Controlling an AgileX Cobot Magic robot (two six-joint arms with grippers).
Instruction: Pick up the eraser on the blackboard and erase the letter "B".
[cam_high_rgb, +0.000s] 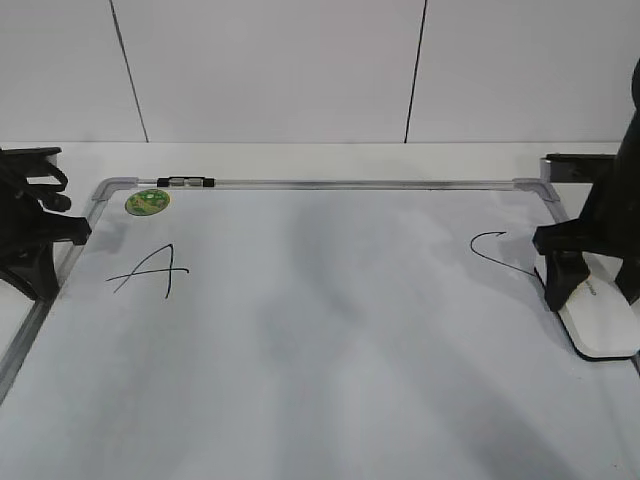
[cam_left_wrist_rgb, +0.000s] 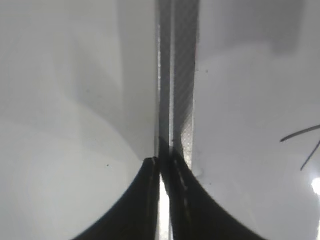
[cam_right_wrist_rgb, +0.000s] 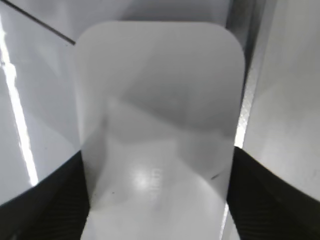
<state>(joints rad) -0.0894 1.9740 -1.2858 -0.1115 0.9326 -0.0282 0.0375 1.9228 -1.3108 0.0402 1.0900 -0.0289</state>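
The blackboard (cam_high_rgb: 330, 340) is a white board with a grey frame, lying flat. A black "A" (cam_high_rgb: 150, 270) is at its left and a black "C" (cam_high_rgb: 495, 250) at its right. No letter "B" shows; the middle of the board has only faint grey smears. The white eraser (cam_high_rgb: 603, 325) lies flat at the board's right edge. My right gripper (cam_high_rgb: 565, 290) has its fingers against both long sides of the eraser (cam_right_wrist_rgb: 160, 100). My left gripper (cam_high_rgb: 45, 285) is shut and empty, over the board's left frame (cam_left_wrist_rgb: 182, 75).
A green round sticker (cam_high_rgb: 147, 201) sits at the board's far left corner, with a small dark clip (cam_high_rgb: 185, 182) on the far frame. White wall panels stand behind the table. Strokes of the "A" (cam_left_wrist_rgb: 302, 140) show in the left wrist view.
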